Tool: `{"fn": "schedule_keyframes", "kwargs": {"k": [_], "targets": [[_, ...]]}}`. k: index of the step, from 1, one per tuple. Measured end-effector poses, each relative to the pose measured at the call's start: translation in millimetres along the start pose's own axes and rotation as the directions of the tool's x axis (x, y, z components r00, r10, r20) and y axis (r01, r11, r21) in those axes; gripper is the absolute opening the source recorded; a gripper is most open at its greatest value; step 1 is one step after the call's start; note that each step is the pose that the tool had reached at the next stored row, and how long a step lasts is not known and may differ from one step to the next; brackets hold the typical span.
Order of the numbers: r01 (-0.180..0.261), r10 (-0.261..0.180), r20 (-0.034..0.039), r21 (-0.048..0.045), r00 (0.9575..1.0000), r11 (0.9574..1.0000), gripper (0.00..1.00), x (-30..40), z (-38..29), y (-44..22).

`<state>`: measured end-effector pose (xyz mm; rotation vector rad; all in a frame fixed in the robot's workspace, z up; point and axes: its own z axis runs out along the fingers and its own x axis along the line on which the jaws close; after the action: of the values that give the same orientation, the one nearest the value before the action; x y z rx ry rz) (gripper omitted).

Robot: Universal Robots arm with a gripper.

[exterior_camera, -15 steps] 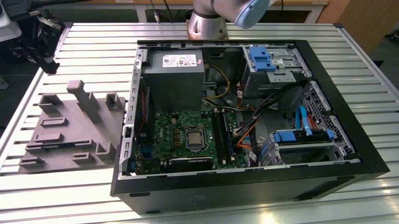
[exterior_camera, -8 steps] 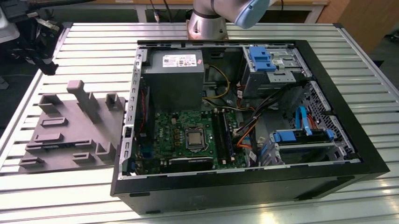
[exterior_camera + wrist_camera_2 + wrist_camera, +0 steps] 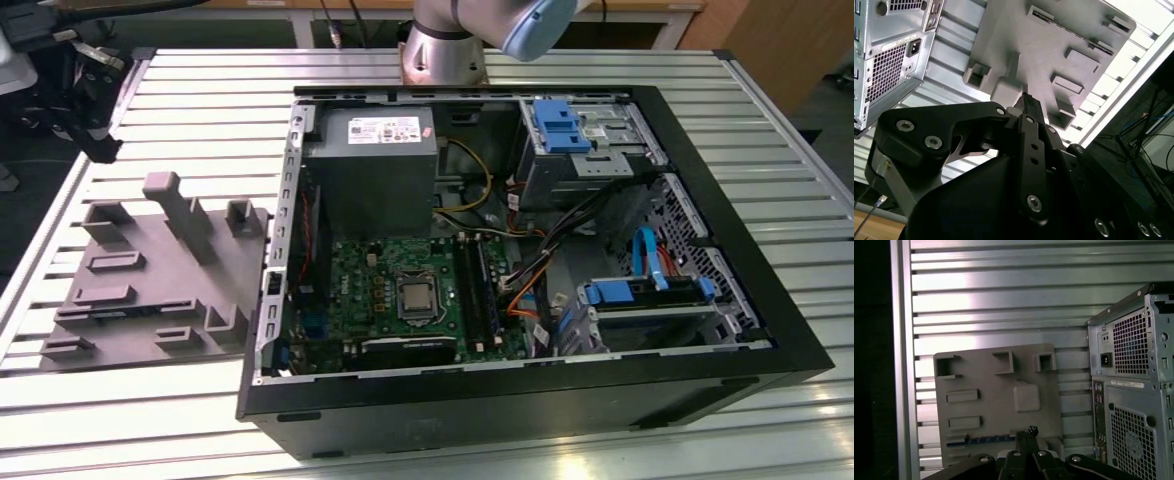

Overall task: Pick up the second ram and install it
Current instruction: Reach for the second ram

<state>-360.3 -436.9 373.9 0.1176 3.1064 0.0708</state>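
Grey plastic makes up the tray (image 3: 147,285) on the ribbed metal counter (image 3: 200,100) at the exterior view's left, just beside the open computer case (image 3: 534,400). A thin dark strip, the second ram (image 3: 123,312), lies across the tray, lower in the picture than the tall posts (image 3: 163,200). The robot arm (image 3: 447,45) stands at the top middle of this picture, behind the case.

In the second wrist view the black gripper (image 3: 1026,98) has its fingers pressed together with nothing between them. It hangs well above the tray (image 3: 1054,45).

In the first wrist view the gripper (image 3: 1026,431) looks closed and empty too. The second ram (image 3: 985,439) shows as a long dark line with small blue bits on the tray (image 3: 994,385). One end of it meets the gripper tips in the picture, but the gripper is up above it and not touching it.
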Motion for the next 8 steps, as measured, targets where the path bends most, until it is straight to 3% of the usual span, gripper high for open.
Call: {"fn": "schedule_keyframes", "kwargs": {"k": [8], "targets": [[0.000, 0.000, 0.0000, 0.0000, 1.0000, 1.0000, 0.11, 2.1, 1.0, -2.0]]}}
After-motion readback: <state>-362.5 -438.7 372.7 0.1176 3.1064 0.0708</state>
